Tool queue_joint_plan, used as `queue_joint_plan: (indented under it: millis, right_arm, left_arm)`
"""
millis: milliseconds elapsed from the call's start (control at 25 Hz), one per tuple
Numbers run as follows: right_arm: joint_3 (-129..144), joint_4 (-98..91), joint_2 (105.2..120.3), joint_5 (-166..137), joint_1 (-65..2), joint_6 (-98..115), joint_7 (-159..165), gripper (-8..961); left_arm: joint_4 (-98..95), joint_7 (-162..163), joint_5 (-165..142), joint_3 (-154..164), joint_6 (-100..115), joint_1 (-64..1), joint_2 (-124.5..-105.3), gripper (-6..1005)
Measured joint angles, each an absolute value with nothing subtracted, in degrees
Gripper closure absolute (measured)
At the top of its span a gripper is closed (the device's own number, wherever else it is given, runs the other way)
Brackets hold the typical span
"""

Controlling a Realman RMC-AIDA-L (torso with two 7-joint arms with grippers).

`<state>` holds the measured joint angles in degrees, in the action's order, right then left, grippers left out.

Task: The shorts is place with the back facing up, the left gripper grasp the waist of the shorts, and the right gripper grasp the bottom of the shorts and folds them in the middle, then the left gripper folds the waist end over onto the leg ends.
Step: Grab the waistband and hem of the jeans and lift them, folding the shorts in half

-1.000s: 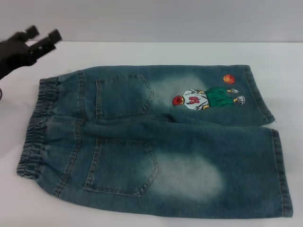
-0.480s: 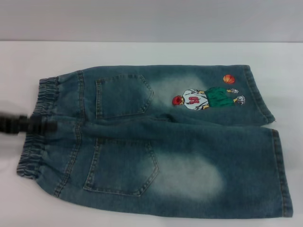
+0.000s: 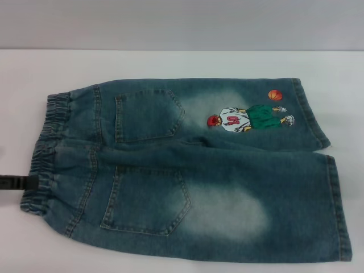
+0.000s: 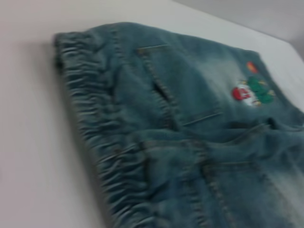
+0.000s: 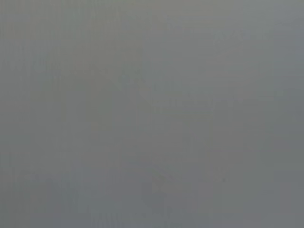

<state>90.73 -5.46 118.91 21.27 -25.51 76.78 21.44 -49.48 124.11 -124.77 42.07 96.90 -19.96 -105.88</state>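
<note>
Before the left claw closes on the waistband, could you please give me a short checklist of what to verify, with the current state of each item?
1. Shorts lie back side up, both patch pockets showing: ok.
2. Shorts spread flat, not yet folded: ok.
3. Left claw at the waist, near its front corner in the head view: ok.
4. Left claw closed on the waist: cannot tell; only a dark tip shows at the band's edge.
5. Right claw at the leg ends: not ok; it appears in no view, and the right wrist view shows only flat grey.
6. Leg ends flat and uncovered, cartoon print visible: ok.
</note>
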Motion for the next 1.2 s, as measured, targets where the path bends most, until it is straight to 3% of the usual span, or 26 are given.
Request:
queue_joint_plan:
  millis: [480, 1200]
  right_arm:
    - [90.50, -5.53, 118.89, 21.28, -25.62, 76.72, 21.36, 257]
    - [90.09, -5.35, 118.64, 21.27, -26.21, 76.72, 19.33, 258]
  left_arm:
    - [-48.56, 125.28, -131.22, 39.98, 92.55, -20.66, -106.20, 139]
    - [-48.77, 125.33, -137.66, 39.81, 90.56, -21.92, -108.64, 138]
